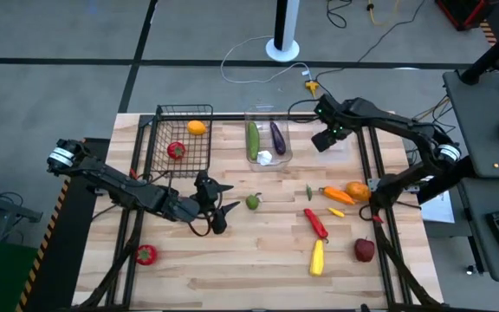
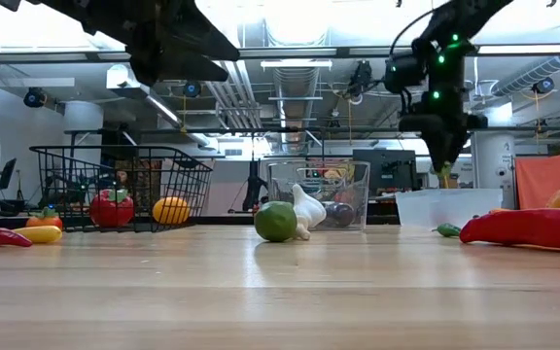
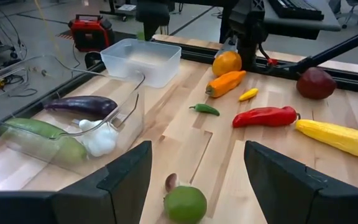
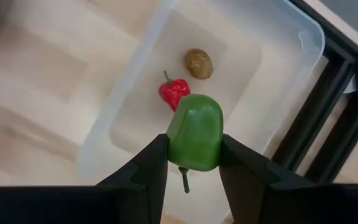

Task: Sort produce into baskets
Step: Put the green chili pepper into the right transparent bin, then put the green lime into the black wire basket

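I hold a small green bell pepper [image 4: 195,132] clamped between the two dark fingers of my right end effector [image 4: 194,163], stem hanging down, directly above the shallow clear plastic bin [image 4: 303,37] near the far right of the wooden surface [image 1: 258,260]. Inside that bin lie a small red pepper [image 4: 174,92] and a small brownish round piece [image 4: 199,63], close together but apart.

Just beside it stands the taller clear plastic bin [image 1: 286,156], holding a long green cucumber [image 1: 253,139], a purple eggplant [image 1: 278,136] and white garlic [image 1: 265,158]. Further left, the black wire-mesh basket [image 1: 154,143] contains a red bell pepper and an orange round fruit [image 1: 197,127].

My left end effector [image 1: 225,198] hovers with its fingers spread wide and empty, a round green lime-like fruit [image 1: 253,201] just ahead of it.

Loose on the surface's right half are a long red chili pepper [image 1: 316,223], a yellow elongated squash [image 1: 317,257], a dark red apple [image 1: 365,250], an orange pepper [image 1: 337,195] and an orange round fruit [image 1: 358,190] beside it. A red pepper [image 1: 145,254] sits alone near the front left.
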Motion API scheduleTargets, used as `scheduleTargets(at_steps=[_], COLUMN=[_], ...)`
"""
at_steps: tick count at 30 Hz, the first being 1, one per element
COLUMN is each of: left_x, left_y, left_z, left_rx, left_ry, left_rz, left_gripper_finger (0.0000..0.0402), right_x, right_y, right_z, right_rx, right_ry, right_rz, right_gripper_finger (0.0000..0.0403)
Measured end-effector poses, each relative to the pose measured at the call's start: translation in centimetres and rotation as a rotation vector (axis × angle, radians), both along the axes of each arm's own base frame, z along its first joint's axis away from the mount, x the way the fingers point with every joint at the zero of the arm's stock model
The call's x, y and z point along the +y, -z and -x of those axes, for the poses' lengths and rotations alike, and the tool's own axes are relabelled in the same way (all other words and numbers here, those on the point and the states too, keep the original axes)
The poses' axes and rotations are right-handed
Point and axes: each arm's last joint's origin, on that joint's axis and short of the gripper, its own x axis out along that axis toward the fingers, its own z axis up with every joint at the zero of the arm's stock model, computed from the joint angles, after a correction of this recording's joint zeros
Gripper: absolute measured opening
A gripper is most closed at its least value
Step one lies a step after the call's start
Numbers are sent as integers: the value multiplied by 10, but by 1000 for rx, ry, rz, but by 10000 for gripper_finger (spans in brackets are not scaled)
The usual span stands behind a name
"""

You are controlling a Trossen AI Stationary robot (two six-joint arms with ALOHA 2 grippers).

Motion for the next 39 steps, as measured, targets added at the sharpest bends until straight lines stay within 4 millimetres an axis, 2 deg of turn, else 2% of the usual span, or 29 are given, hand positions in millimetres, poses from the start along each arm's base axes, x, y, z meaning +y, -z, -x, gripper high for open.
scheduleTargets(at_steps=[7,16,21,30,34,39], left_x=[1,-2,-3,-3,-2,-2], left_y=[-5,-27,-34,-35,-33,-28], left_z=[-2,-10,-12,-12,-11,-9], left_rx=[2,-18,-2,26,37,68], left_ry=[5,32,41,41,32,43], left_rz=[-30,-97,-125,-132,-107,-35], left_gripper_finger=[237,237,237,237,237,237], right_x=[-8,-14,-15,-4,13,45], right_y=[21,33,35,12,-5,-29], right_z=[9,7,6,7,4,-2], right_rx=[-13,-22,-10,-149,-221,-334], right_ry=[48,62,56,18,-25,-106], right_rz=[24,38,28,28,61,112], right_gripper_finger=[121,187,207,206,206,205])
